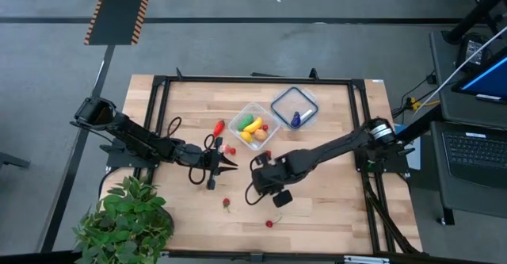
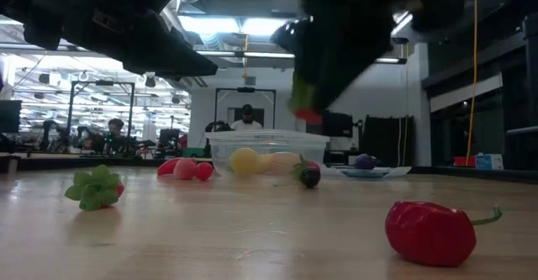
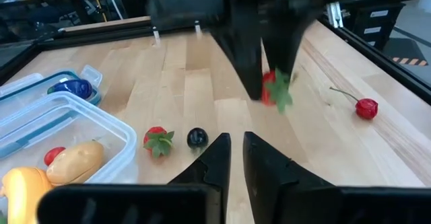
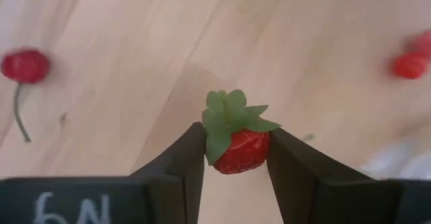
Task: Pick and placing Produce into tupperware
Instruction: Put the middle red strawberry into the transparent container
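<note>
Right gripper has a red strawberry pinched between its two fingers, green leaf cap up, lifted clear of the wooden desk. That arm reaches in from the desk's right edge, stretched low toward the middle.

Left gripper sits just left of it, fingers drawn almost together with a thin gap and nothing between them; its arm comes in from the left edge, past the potted plant at the near-left corner.

The tupperware stands toward the back, centre. Inside, two yellow pieces, a green one and a tan one, with something red at its edge. Beside it to the right lies the clear lid with a blue-purple piece on it.

Loose on the desk: a red pepper left of the tub, a second strawberry and a small dark berry just in front of it, a leafy red piece nearer the front, and one cherry with a stem. Nothing lies between the held strawberry and the tub except those two small pieces.
</note>
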